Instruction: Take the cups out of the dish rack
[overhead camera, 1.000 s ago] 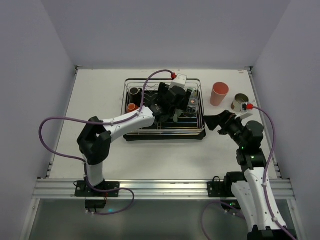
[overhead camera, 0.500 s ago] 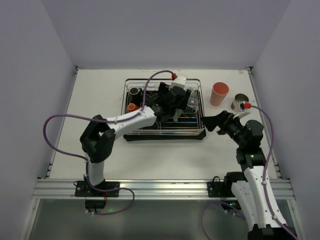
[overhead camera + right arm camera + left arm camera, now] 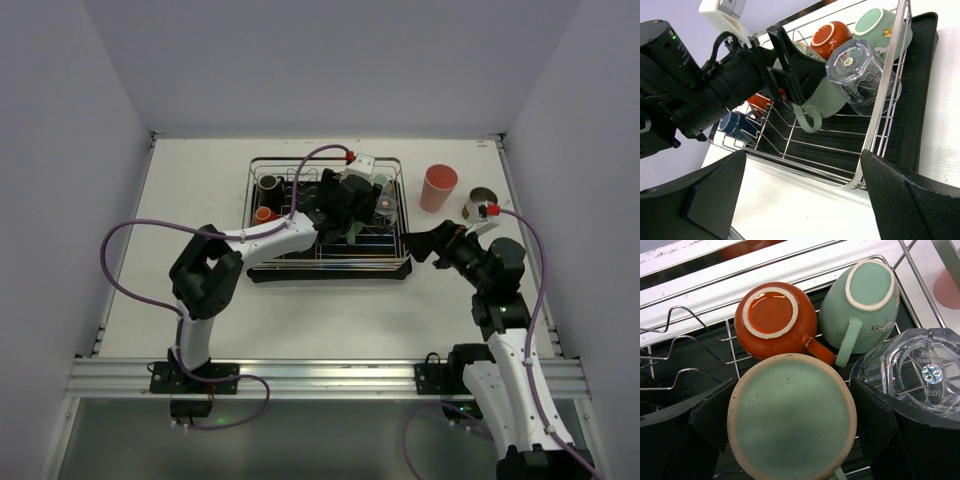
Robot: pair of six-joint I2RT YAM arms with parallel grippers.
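The silver wire dish rack (image 3: pixel 328 262) on its black tray stands mid-table. My left gripper (image 3: pixel 345 205) is down inside it, open. In the left wrist view its fingers (image 3: pixel 710 410) straddle an upturned mint-green mug (image 3: pixel 792 420), very close to its sides. Behind that mug stand an orange mug (image 3: pixel 772 322), a second mint-green mug (image 3: pixel 860 300) and a clear glass (image 3: pixel 920 370). My right gripper (image 3: pixel 420 243) is open and empty by the rack's right front corner (image 3: pixel 880 120). A pink tumbler (image 3: pixel 438 187) and a cream mug stand on the table right of the rack.
At the rack's left end are a dark cup (image 3: pixel 269 184) and an orange cup (image 3: pixel 264 214). A dark blue mug (image 3: pixel 737 125) also shows there in the right wrist view. Zigzag dividers (image 3: pixel 670 340) lie left of my left gripper. White walls enclose the table.
The left arm's elbow has swung right and forward, and its gripper has settled a little lower into the rack. The right gripper has edged slightly left toward the rack.
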